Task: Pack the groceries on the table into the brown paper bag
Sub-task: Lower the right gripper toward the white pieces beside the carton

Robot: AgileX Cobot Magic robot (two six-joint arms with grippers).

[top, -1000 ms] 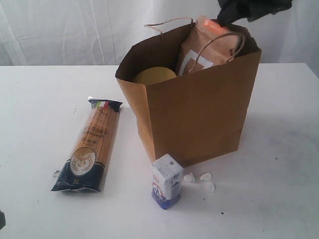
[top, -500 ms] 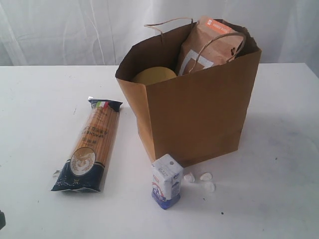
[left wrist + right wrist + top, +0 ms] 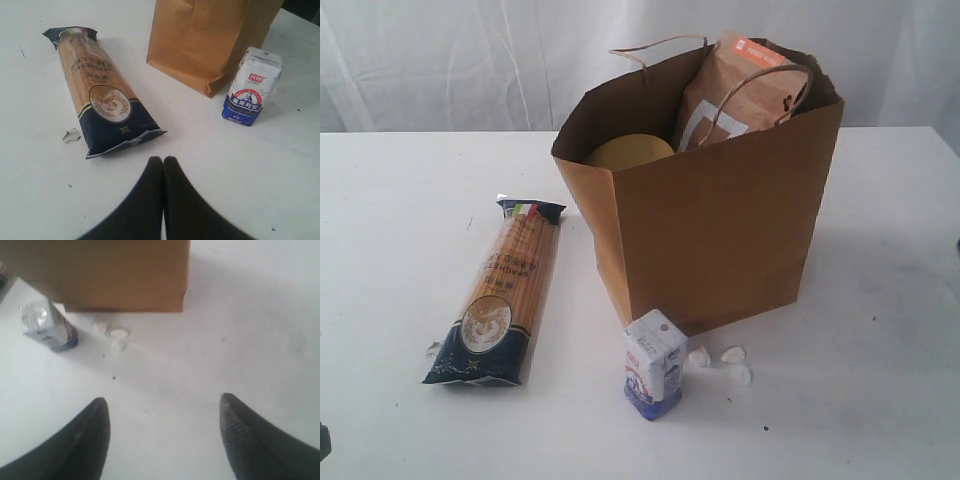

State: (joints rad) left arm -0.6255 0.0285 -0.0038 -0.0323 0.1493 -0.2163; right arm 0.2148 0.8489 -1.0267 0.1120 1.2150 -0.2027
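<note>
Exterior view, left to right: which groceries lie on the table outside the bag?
long spaghetti packet → small blue-white carton → small white lumps

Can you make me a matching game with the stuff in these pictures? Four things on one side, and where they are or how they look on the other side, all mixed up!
Things:
1. spaghetti packet
2. blue-white carton
3. orange-labelled pouch
4. left claw

Clues:
A. pokes out of the top of the paper bag
B. lies flat on the table
C. shut tight
D. stands upright in front of the bag

Pairs: 1-B, 2-D, 3-A, 4-C
</note>
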